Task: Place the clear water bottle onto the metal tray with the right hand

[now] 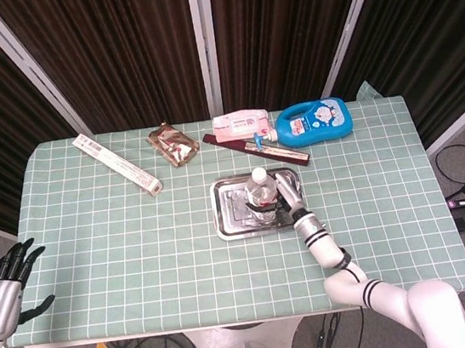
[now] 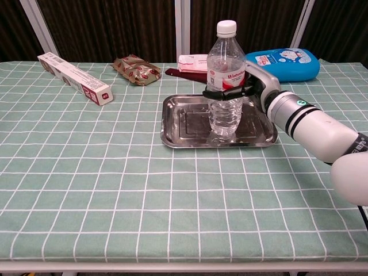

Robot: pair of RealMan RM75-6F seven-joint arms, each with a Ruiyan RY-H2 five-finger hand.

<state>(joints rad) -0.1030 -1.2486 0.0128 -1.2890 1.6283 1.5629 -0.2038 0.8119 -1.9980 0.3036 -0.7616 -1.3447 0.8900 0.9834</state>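
A: What is seen nearest the robot?

B: The left hand [image 1: 3,286] is seen at about 8 o'clock, off the table's near corner, fingers spread apart and nothing held. From 5 o'clock the right arm is stretched in over the green checked tablecloth [image 2: 115,190].

A: And the task's thing?

B: The clear water bottle [image 2: 225,80] is held upright at the table's centre, its base down inside the metal tray [image 2: 178,123], toward the tray's near right part. Whether the base is fully rested on the tray floor cannot be told. The right hand [image 2: 244,91] is wrapped around the bottle's middle, fingers clamped just below the label.

A: What is found farther back?

B: At 12 to 1 o'clock a pink packet [image 2: 192,61], a dark red flat stick [image 1: 255,149] and a blue bottle lying on its side [image 2: 283,62] are seen. At 11 o'clock a brown snack packet [image 2: 135,69] is laid, and at 10 o'clock a long white box [image 2: 75,78].
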